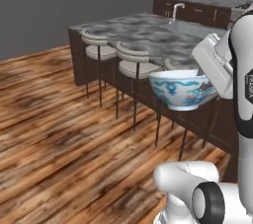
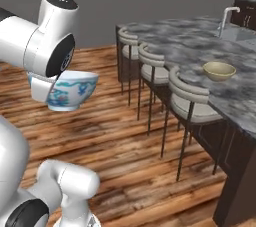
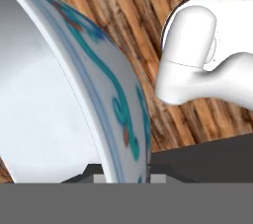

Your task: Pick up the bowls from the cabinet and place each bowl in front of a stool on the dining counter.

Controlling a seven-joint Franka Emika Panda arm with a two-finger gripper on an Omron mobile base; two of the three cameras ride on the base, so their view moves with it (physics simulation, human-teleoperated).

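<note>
I am holding my arm folded high over the wooden floor (image 2: 115,136), my gripper (image 3: 126,171) pinching the painted white bowl (image 1: 182,88) by its rim, carrying it upright near the dining counter (image 2: 200,46) where the olive-tan bowl (image 2: 219,70) is sitting.

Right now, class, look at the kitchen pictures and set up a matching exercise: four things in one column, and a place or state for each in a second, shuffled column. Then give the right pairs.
Things:
1. painted bowl
2. olive-tan bowl
3. end effector
4. stools

Places or states:
A. resting on the dining counter
B. carried in the air above the wooden floor
C. lined up along the counter's edge
D. shut on a bowl's rim

Pairs: 1-B, 2-A, 3-D, 4-C
</note>
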